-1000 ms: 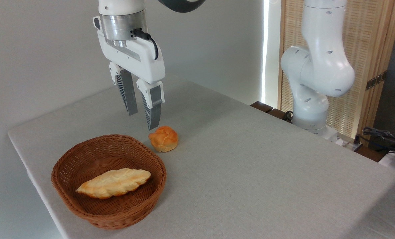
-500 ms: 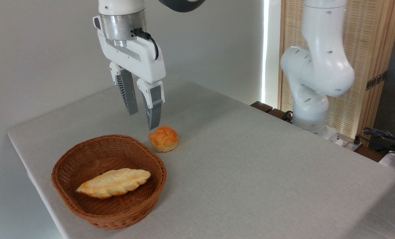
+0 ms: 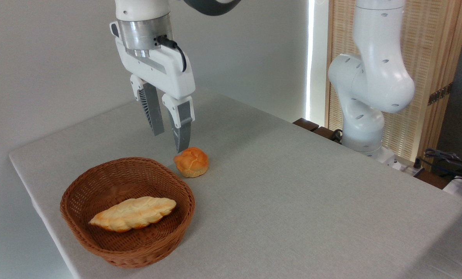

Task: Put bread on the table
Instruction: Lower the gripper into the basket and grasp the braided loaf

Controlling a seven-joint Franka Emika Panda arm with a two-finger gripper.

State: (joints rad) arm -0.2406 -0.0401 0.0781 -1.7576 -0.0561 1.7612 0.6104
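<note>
The bread (image 3: 133,213), a long pale golden braided loaf, lies inside the brown wicker basket (image 3: 79,232) at the front left of the light grey table (image 3: 293,201). My gripper (image 3: 170,142) hangs above the table behind the basket, just left of and above a small round orange-brown bun (image 3: 191,162). Its two grey fingers point down, wide apart, and hold nothing. The bread is well below and in front of the fingertips.
The bun rests on the table just behind the basket's right rim. The white arm base (image 3: 364,116) stands off the table's far right edge, with cables (image 3: 448,159) at the right and a wooden slatted screen (image 3: 428,58) behind.
The gripper has barely moved over the last second. The bread, basket and bun have not moved.
</note>
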